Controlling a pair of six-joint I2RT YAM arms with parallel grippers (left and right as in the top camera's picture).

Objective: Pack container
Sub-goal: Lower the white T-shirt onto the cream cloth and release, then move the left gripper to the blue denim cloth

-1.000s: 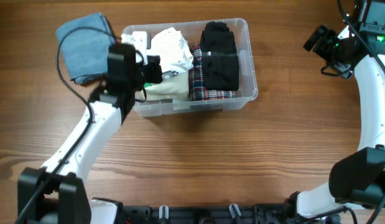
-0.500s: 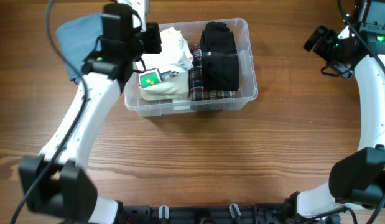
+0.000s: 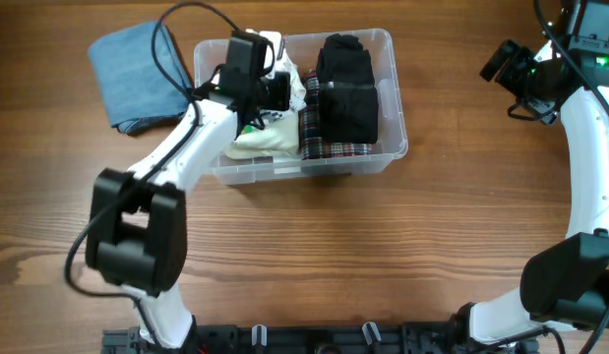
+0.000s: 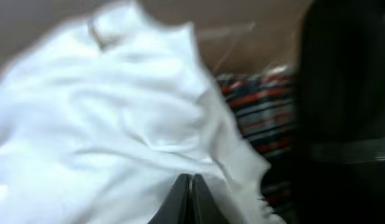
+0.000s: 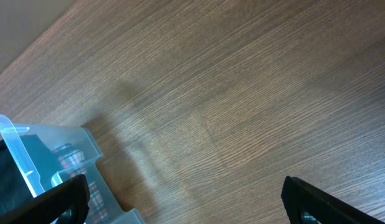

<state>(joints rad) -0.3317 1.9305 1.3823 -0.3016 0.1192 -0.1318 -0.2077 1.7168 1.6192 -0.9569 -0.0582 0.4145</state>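
Container [image 3: 397, 108] stood on the table [image 3: 383, 256], centre-left, position unchanged over the last second. It held a white cloth [image 3: 268, 140] in its left half and plaid [image 3: 329, 149] and black [image 3: 348, 93] items in its right.

Left gripper [image 4: 191, 196] had moved from the container's left wall, past its far corner, to a position over the white cloth. Its fingers were pressed together at the fabric. Whether a fold was caught could not be determined.

Right gripper [image 5: 193, 202] was spread wide over bare table, idle.

Blue cloth [image 3: 137, 74] lay outside, left of the container.

Assessment: packing incomplete; the left arm appeared to be tamping or arranging the white cloth.
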